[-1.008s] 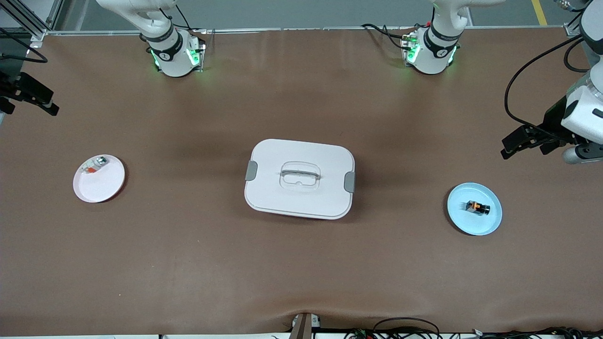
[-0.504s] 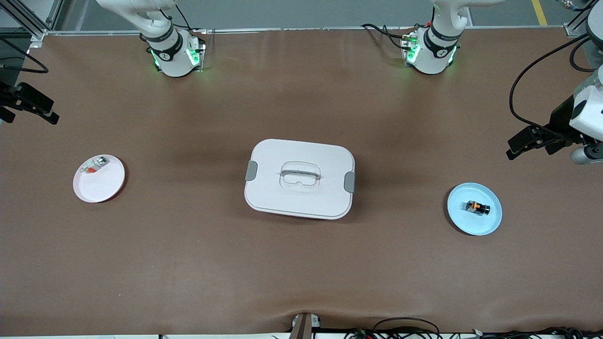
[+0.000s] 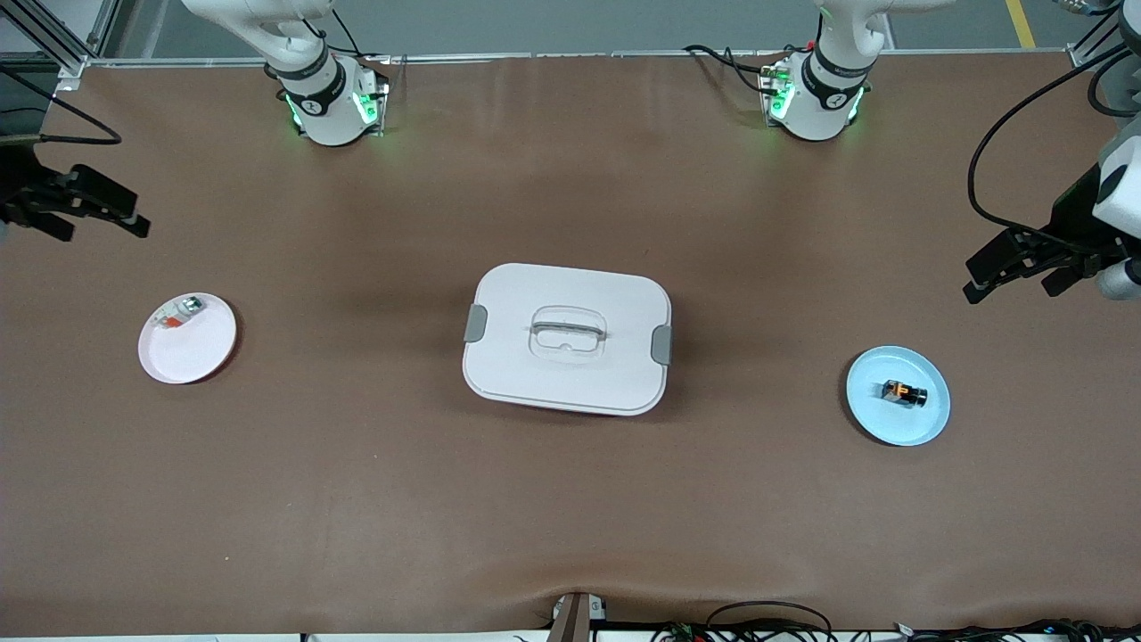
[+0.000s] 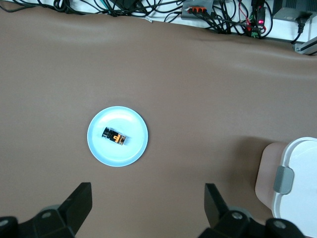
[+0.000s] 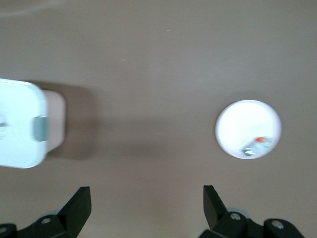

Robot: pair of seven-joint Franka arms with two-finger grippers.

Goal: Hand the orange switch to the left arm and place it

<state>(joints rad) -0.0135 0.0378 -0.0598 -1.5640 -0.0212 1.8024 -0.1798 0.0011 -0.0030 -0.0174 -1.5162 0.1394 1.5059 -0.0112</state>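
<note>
orange switch lies on its side on the white plate, toward the right arm's end of the table, untouched by anything. judging from that, the task is at its first step: the pick has not yet been made. the left gripper hangs in the air over bare table beside the blue plate, its fingers spread wide and empty; in the left wrist view a small black-and-orange part and the plate sit clear between those open fingers. the next move probably calls for the right gripper to come over the white plate, drop down and pinch the small silver-and-orange body, which looks fiddly because the part is tiny and may roll.

the box stands shut in the middle of the table, right between the two plates, so it blocks the straight path and any handover would have to pass over or around it. toward the right arm's end sits the white plate with the small silver-and-orange switch on its rim side. the right gripper waits over bare table near that plate, fingers spread, holding nothing.
</note>
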